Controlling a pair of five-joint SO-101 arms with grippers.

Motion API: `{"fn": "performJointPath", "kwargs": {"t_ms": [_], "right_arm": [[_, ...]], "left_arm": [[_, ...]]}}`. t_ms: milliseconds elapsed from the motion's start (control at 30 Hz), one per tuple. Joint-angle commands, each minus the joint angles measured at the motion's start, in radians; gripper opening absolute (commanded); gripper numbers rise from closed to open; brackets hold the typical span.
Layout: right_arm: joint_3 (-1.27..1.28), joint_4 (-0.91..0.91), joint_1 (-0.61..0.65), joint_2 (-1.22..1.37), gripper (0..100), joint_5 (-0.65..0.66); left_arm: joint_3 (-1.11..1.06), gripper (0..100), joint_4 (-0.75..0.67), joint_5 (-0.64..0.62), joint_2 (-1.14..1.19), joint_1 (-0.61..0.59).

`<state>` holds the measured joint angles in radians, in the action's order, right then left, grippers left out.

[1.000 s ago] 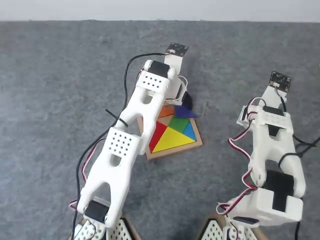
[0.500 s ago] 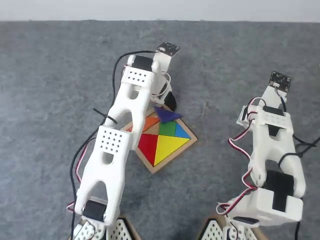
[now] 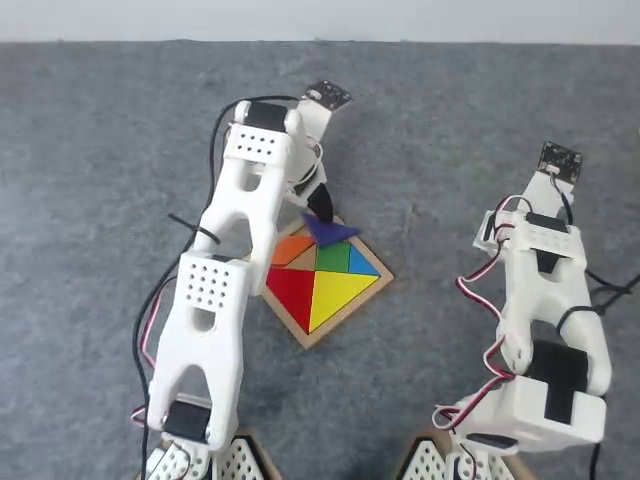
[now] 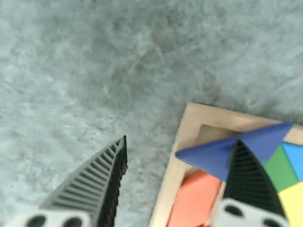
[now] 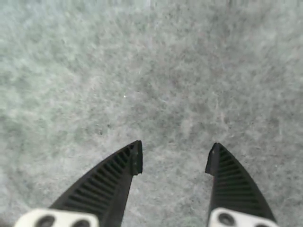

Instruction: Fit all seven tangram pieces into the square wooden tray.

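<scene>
Left gripper [image 4: 180,140], spread wide, has swung leftward, dragging the blue triangle [image 4: 213,155] and turning the tray [image 4: 190,124].

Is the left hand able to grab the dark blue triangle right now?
Probably not. The left hand is open right at the dark blue triangle, one finger over it, the other over the carpet. The tray's rim and one tip of the triangle lie between them.

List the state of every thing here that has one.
Tray, partly filled.
Blue triangle, unseated, lying over the tray's corner.
Other pieces, seated flat in the tray.
Left gripper, fingers open, one finger over the blue triangle.
Right gripper, fingers open, empty, over carpet.
</scene>
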<state>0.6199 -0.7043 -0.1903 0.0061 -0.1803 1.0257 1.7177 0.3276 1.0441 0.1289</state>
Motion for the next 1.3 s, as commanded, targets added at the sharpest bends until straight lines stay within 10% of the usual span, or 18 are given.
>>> {"fn": "performJointPath", "kwargs": {"t_ms": [0,667,1267], "right_arm": [[-0.008,0.019,0.013,-0.056,23.8,0.014],[-0.008,0.019,0.013,-0.056,23.8,0.014],[-0.008,0.016,0.015,-0.056,23.8,0.015]], "left_arm": [[-0.025,32,0.038,0.021,-0.075,0.032],[-0.211,32,0.037,0.181,-0.290,0.029],[-0.203,32,-0.009,-0.048,-0.120,0.144]]}}
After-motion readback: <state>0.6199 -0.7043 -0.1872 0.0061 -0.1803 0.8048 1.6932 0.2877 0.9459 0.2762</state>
